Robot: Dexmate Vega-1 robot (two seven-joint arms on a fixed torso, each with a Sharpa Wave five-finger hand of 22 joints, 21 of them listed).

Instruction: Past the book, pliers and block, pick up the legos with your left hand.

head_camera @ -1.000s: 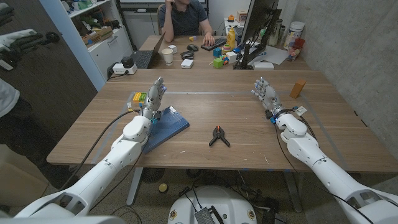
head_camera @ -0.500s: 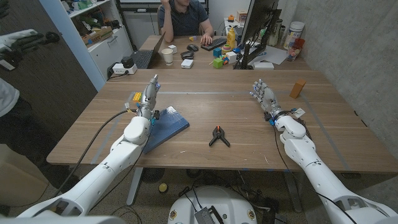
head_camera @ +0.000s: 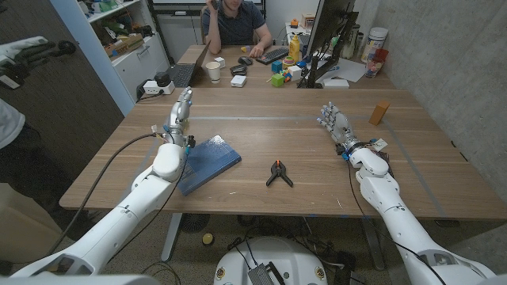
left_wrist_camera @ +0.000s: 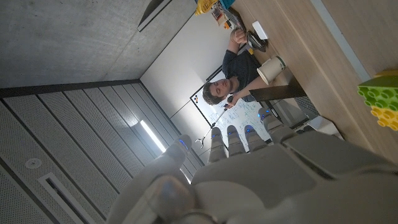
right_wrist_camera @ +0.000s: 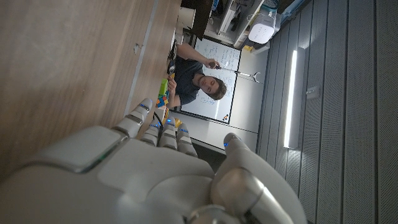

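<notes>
We see our left hand [head_camera: 179,117] raised over the far left part of the tabletop [head_camera: 261,150], fingers straight and holding nothing. The legos [left_wrist_camera: 380,98], green on yellow, sit on the wood just beside it, beyond the book [head_camera: 207,161]. They look light, rigid and smooth, so we judge a pinch across the two long sides best. Our right hand [head_camera: 337,127] waits unclenched, grasping nothing.

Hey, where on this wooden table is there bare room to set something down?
Bare wood runs between the pliers and the right robot hand, and across the far middle beyond the book. It is crowded at the left, where the left robot hand stands by the book, and near the orange block.
</notes>
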